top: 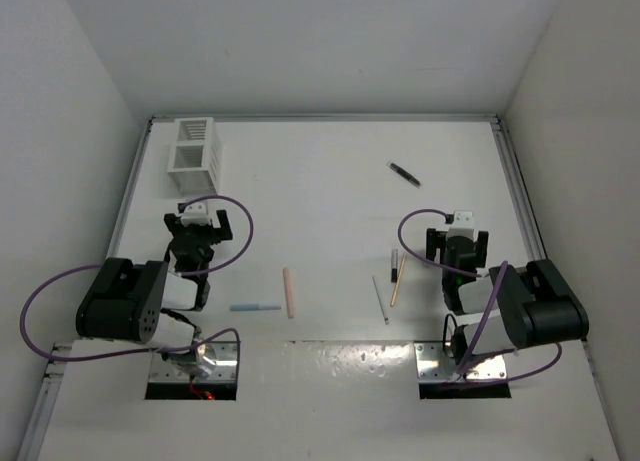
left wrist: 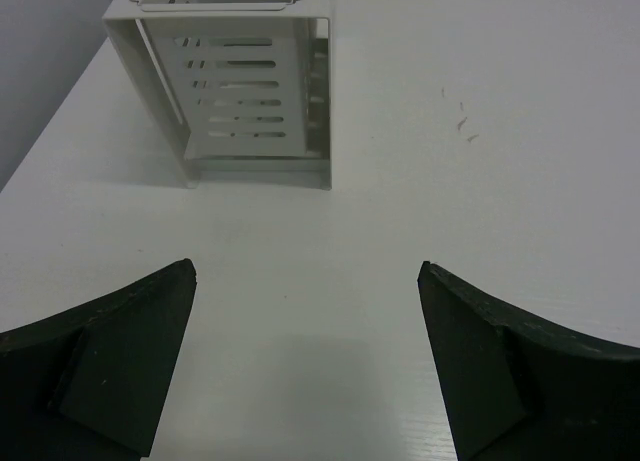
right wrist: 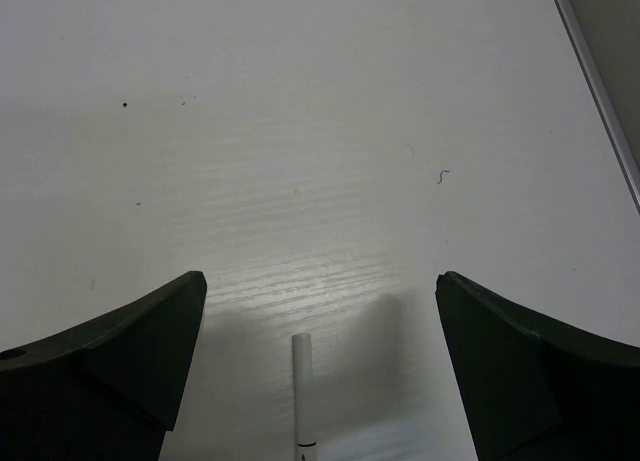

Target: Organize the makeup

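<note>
Left gripper [left wrist: 307, 273] and right gripper [right wrist: 322, 281] both stand spread and empty; recommend the right lower squarely over the banded white stick [right wrist: 303, 391], well apart from the slatted box [left wrist: 240, 101], clenching at mid-length.

Lab test cell, plain white walls [top: 320, 41]

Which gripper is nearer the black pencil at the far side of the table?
Right. The right gripper hangs just near-side and right of the black pencil; the left gripper is far off to its left, by the white slatted box.
</note>
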